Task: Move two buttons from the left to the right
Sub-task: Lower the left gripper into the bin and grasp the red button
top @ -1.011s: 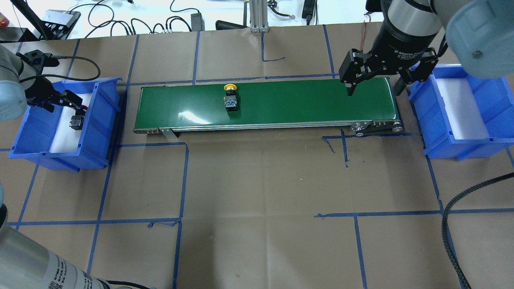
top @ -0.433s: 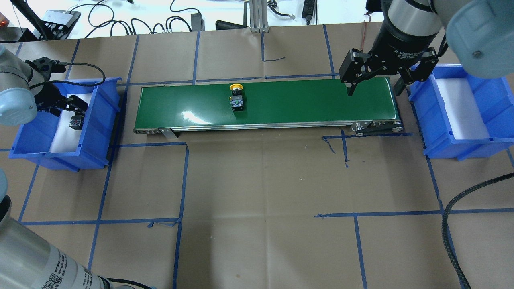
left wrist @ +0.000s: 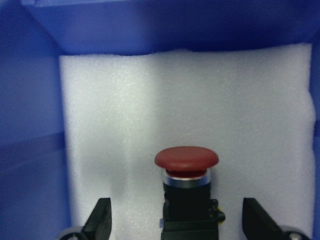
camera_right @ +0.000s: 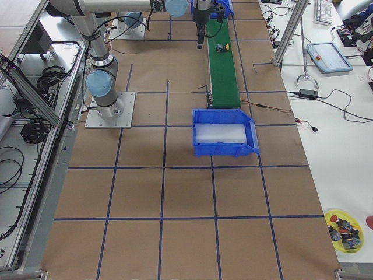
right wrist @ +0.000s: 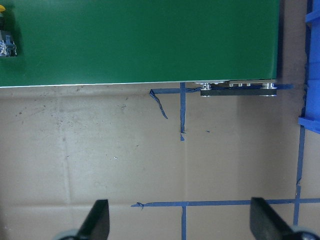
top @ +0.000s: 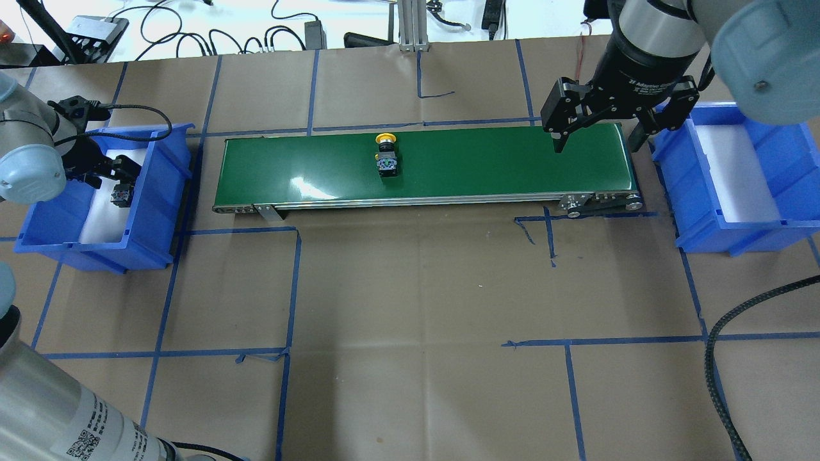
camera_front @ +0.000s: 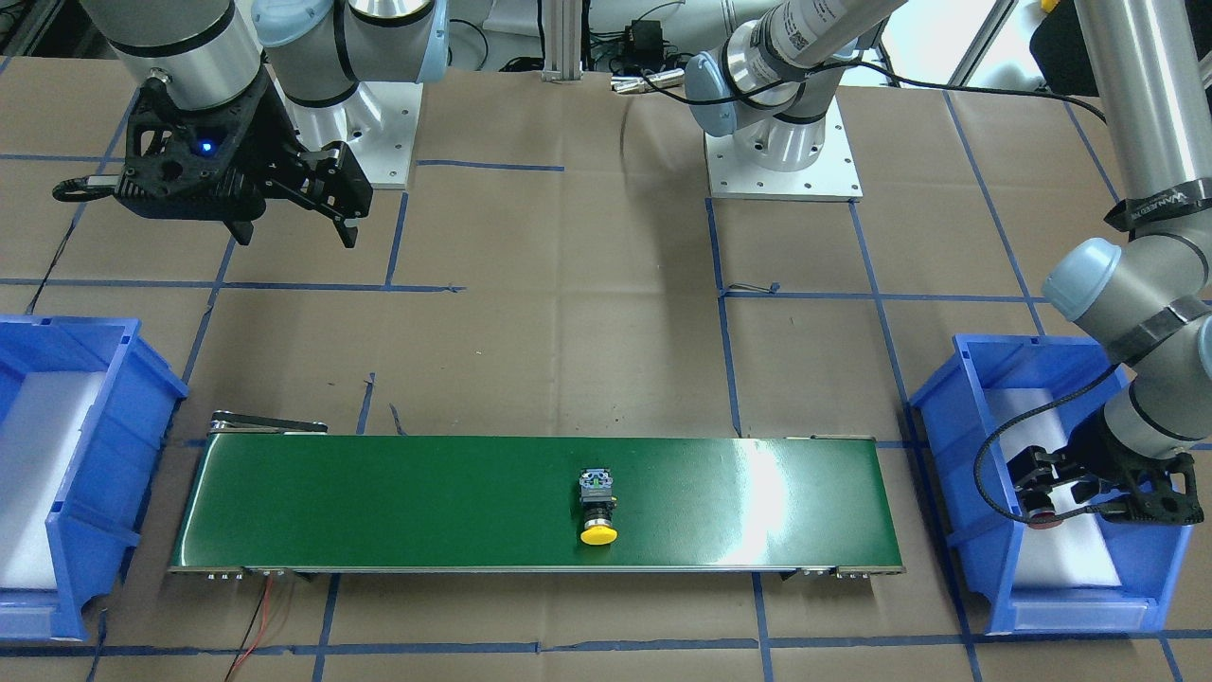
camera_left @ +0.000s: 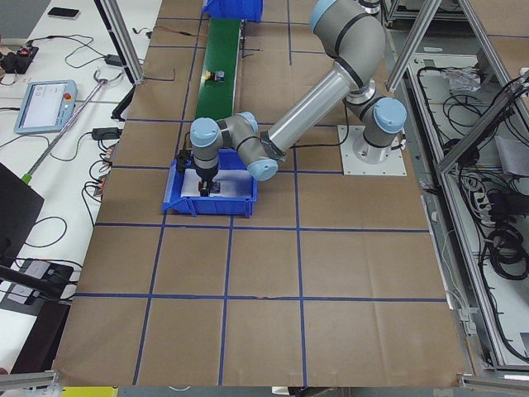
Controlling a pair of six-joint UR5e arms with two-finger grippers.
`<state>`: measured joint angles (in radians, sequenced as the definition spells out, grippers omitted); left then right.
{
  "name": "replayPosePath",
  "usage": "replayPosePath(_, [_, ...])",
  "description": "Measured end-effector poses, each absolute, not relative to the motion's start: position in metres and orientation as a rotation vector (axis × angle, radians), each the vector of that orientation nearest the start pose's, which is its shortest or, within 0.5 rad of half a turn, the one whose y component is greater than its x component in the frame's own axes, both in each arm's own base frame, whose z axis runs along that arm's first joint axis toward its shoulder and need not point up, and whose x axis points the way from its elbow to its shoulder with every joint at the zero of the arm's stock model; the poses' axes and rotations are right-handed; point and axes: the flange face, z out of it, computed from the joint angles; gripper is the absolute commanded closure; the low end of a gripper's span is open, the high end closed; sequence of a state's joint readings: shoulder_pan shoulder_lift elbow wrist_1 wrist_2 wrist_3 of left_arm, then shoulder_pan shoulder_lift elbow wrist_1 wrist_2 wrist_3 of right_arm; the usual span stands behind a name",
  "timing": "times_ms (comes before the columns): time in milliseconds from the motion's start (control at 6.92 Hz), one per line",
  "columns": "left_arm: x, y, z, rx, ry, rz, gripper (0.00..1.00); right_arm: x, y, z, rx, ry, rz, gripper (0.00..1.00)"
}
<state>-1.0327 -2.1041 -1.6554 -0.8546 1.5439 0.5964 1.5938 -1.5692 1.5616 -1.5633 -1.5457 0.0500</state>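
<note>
We see the yellow button [top: 385, 153] lying on its side on the green belt [top: 487, 163], a little toward the robot's left of the belt's middle, with its cap pointing at the far edge and its grey block toward the robot. The red button [left wrist: 186, 175] lies on the white foam pad [left wrist: 200, 90] inside the left bin [top: 154, 192], its cap pointing to the top of the left wrist view. The left hand [top: 118, 174] is down inside that bin with its fingers [left wrist: 101, 221] spread to either side of the red button's black body; in the wrist view we see foam between each finger and the body, so nothing is pinched. At the other end, the right hand [top: 596, 146] hangs above the belt's right end, spread wide and holding nothing. Its wrist view looks down on the belt's near edge and the taped brown paper of the surface [top: 416, 288], with the yellow button just at that picture's left edge. Just beyond that end of the belt sits the right bin [top: 791, 160], lined with its own white foam. Both bins stand on the surface, one just off each end of the belt.
</note>
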Motion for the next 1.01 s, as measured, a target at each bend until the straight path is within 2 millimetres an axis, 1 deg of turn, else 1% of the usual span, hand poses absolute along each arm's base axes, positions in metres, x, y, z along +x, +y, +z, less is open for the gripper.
replayPosePath(144, [0.213, -0.624, 0.212, 0.093, 3.106, -0.152, 0.86, 0.147, -0.489, 0.491, 0.042, 3.117, 0.001, 0.00])
replayPosePath(289, [0.213, -0.624, 0.213, 0.094, 3.105, -0.155, 1.00, 0.147, -0.489, 0.491, 0.041, 3.117, 0.001, 0.00])
replayPosePath(433, [0.214, -0.625, 0.216, 0.095, 3.102, -0.159, 1.00, 0.147, -0.489, 0.491, 0.041, 3.117, 0.001, 0.00])
replayPosePath(578, [0.214, -0.626, 0.223, 0.096, 3.096, -0.169, 1.00, 0.147, -0.489, 0.490, 0.041, 3.117, 0.002, 0.00])
replayPosePath(722, [0.215, -0.627, 0.236, 0.097, 3.090, -0.178, 1.00, 0.147, -0.489, 0.491, 0.041, 3.117, 0.002, 0.00])
replayPosePath(867, [0.214, -0.624, 0.257, 0.100, 3.087, -0.177, 1.00, 0.147, -0.489, 0.491, 0.041, 3.116, 0.001, 0.00])
replayPosePath(1011, [0.211, -0.618, 0.288, 0.103, 3.089, -0.166, 1.00, 0.147, -0.489, 0.491, 0.042, 3.116, 0.001, 0.00])
